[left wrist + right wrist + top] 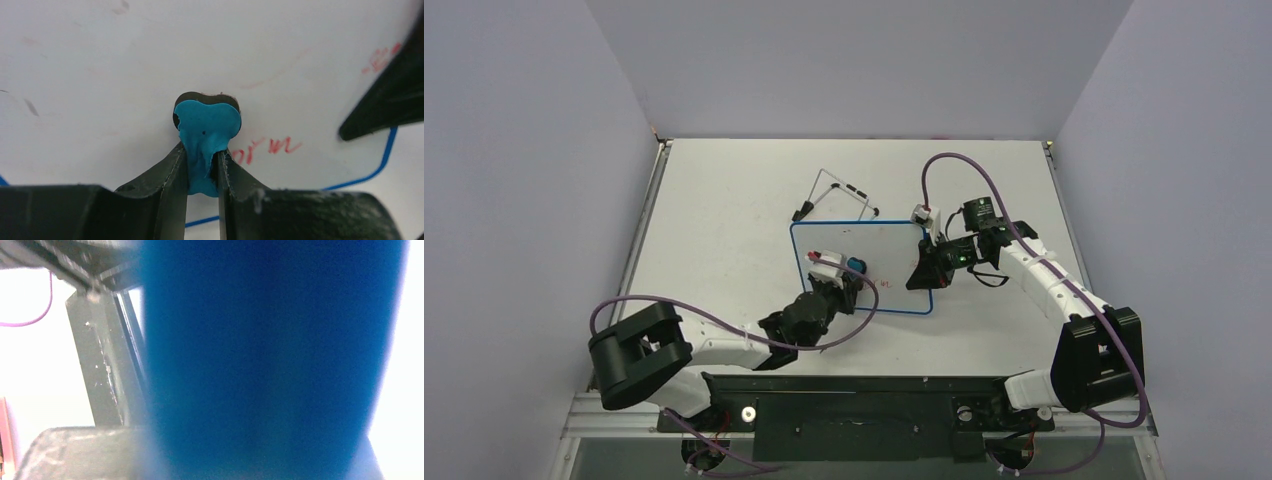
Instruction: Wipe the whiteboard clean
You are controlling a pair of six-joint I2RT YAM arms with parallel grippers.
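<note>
The whiteboard (886, 245), white with a thin blue rim, is held tilted up over the table. Red handwriting (882, 284) sits near its front edge and also shows in the left wrist view (270, 147). My left gripper (852, 272) is shut on the blue-black eraser (207, 125) and presses it on the board just left of the writing. My right gripper (922, 268) is shut on the board's right edge. In the right wrist view the blurred blue rim (270, 360) fills the frame beside one finger (105, 375). Fainter red marks (380, 57) lie near the right gripper.
The black wire stand (839, 195) lies on the table just behind the board. Purple cables (969, 165) loop over both arms. Grey walls close in the table (724, 230) on the left, back and right.
</note>
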